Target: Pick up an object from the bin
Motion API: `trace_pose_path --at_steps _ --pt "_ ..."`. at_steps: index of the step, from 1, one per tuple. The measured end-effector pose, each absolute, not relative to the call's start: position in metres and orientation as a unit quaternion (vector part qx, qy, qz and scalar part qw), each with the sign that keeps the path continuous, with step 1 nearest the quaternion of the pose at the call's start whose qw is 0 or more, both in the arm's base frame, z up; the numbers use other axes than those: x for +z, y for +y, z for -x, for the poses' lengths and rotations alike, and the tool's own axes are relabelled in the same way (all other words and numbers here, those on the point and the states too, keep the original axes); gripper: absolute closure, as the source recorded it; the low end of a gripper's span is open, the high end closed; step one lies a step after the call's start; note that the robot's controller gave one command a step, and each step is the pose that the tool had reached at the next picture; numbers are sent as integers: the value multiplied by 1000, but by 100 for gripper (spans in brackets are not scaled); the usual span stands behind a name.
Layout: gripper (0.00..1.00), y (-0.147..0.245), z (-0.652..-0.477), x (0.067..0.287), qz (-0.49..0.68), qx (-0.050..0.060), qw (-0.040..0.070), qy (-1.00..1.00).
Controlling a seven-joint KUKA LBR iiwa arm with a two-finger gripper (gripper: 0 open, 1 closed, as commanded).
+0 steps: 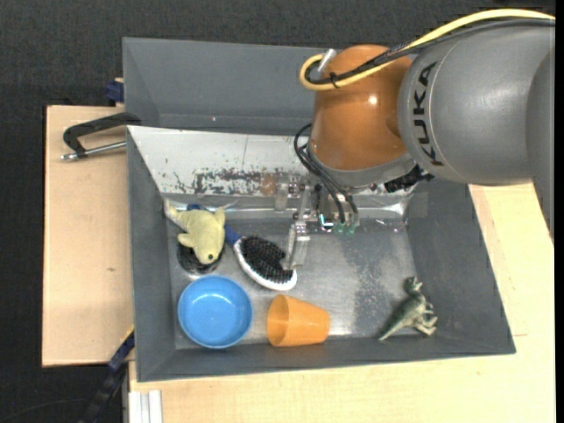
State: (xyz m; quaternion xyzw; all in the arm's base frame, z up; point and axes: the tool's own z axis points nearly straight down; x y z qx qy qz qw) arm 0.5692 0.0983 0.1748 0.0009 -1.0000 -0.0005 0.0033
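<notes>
My gripper (298,241), open or closed I cannot tell, hangs low just beside the right edge of the black oval hairbrush (264,261) mid-bin (445,236); I judge this the approach, and next I must centre over the brush and close.

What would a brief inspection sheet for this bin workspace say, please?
Surface: grey bin, floor scuffed and speckled.
Job's things: brush, white with black bristles, mid-bin, right beside the gripper.
Clutter: yellow plush at left; blue bowl upright; orange cup on its side; green dinosaur front right.
Gripper: gripper low, at the brush's right end.
Cables: yellow cable looping over the orange cover.
Surroundings: dark floor.
</notes>
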Motion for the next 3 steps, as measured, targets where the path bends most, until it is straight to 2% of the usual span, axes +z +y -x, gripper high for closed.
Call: trace_pose_path --at_steps 1,2,3 --pt "0 93 -574 76 -11 0 4 -1000" --pt "100 92 -578 80 -10 -1 -5 -1000" --pt "100 70 -560 246 -4 -1 -6 -1000"
